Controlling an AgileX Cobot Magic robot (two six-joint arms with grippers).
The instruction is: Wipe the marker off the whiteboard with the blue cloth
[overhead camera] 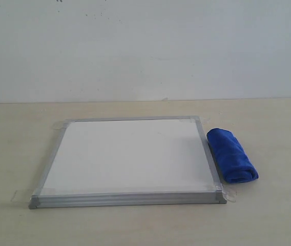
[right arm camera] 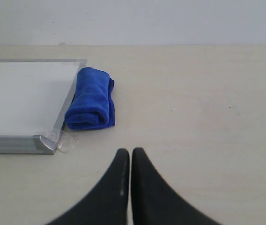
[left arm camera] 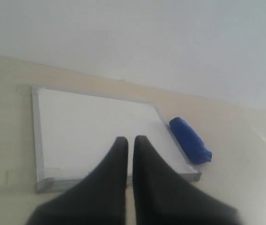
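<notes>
The right claw and the left claw are both pinched shut and empty. The blue cloth lies at the whiteboard's 3 o'clock, snug along its frame, its long axis running from about 11 to 5 o'clock with the rolled end nearest me. I'd guess a finger coming down on the board side could snag the frame, or catch just the top layer and unravel the roll; no marker line shows from here.
</notes>
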